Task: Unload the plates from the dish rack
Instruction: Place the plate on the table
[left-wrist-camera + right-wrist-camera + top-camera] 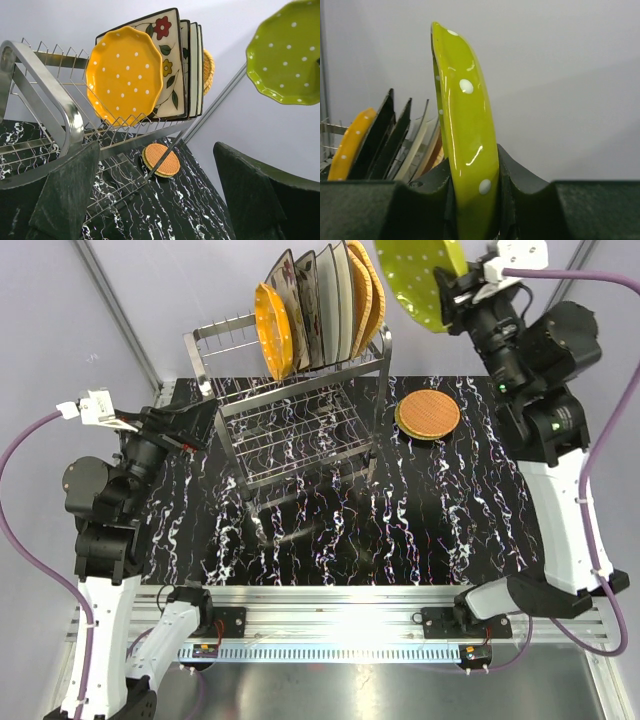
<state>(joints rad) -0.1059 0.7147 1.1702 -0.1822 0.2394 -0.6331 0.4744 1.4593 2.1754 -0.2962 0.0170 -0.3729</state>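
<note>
The steel dish rack (290,410) stands at the back left of the table. Several plates stand upright on top of it, from an orange dotted one (273,332) (125,75) past a square floral one (167,45) to a woven one (368,295). My right gripper (455,290) (472,205) is shut on the rim of a lime-green dotted plate (420,280) (465,130), held high in the air to the right of the rack. A round woven plate (428,414) (161,160) lies flat on the table. My left gripper (190,425) (160,200) is open beside the rack's left end, holding nothing.
The table top (400,530) is black with white marbling. A metal rail (330,605) runs along its near edge, carrying both arm bases. A slanted frame post (120,310) rises behind the left arm, and a grey wall closes the back.
</note>
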